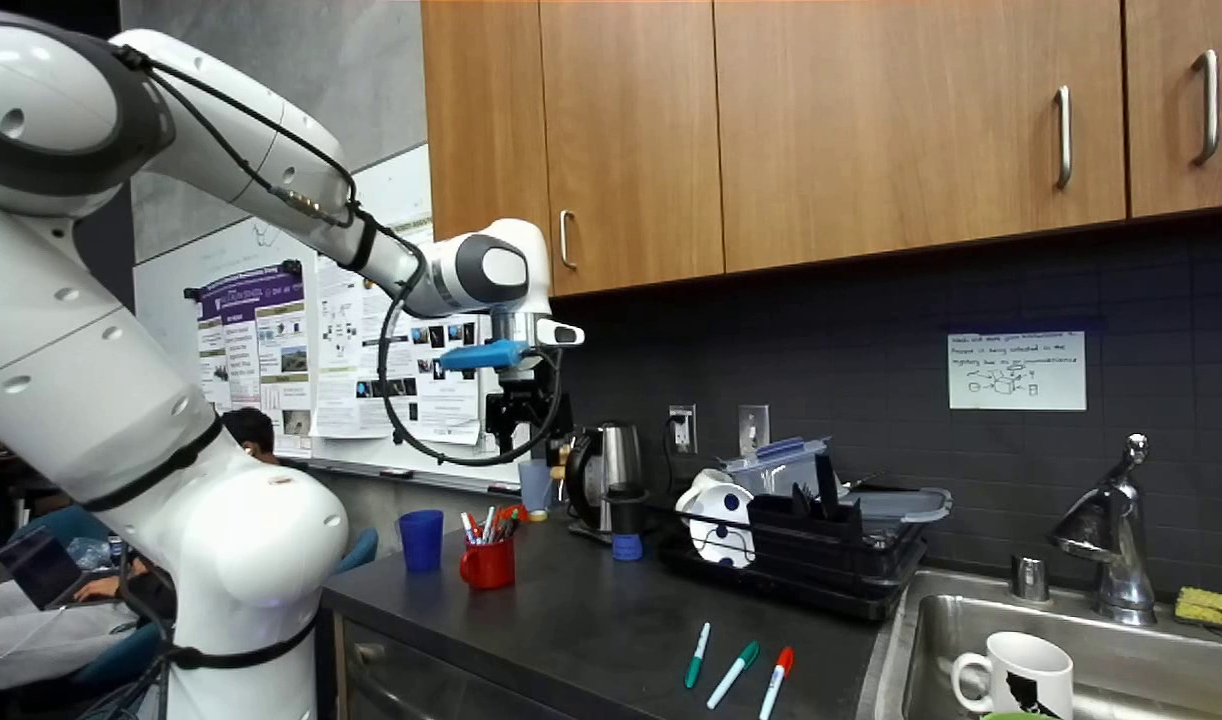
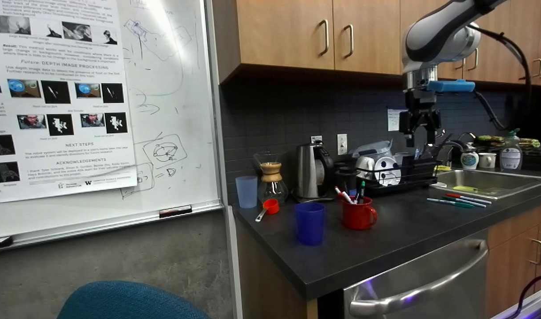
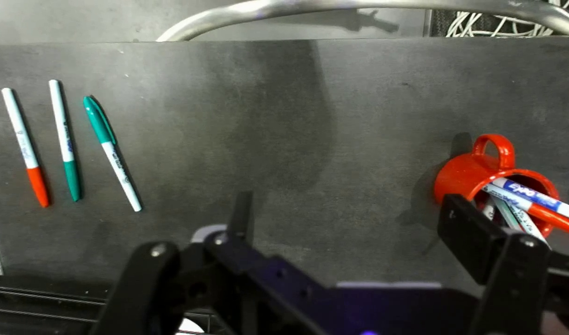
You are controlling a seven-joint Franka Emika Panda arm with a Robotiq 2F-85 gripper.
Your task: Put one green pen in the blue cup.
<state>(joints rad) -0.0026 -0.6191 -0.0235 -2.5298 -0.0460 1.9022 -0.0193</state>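
Note:
Two green pens lie side by side on the dark counter near the sink. One green pen [image 1: 698, 655] has its cap toward the front edge; it also shows in the wrist view [image 3: 112, 153]. The other green pen [image 1: 733, 675] has its cap toward the back; it also shows in the wrist view [image 3: 64, 139]. The blue cup [image 2: 310, 223] stands upright near the counter's end, also in an exterior view [image 1: 421, 540]; it is out of the wrist view. My gripper [image 2: 421, 139] hangs high above the counter, between mug and pens. Its fingers [image 3: 352, 209] are wide apart and empty.
A red mug [image 2: 358, 215] full of pens stands between the blue cup and the green pens. A red-tipped pen [image 3: 26, 146] lies beside the green pens. A black dish rack [image 1: 801, 560], kettle [image 2: 308, 173] and light-blue cup [image 2: 246, 192] stand at the back. The sink [image 1: 916, 610] adjoins.

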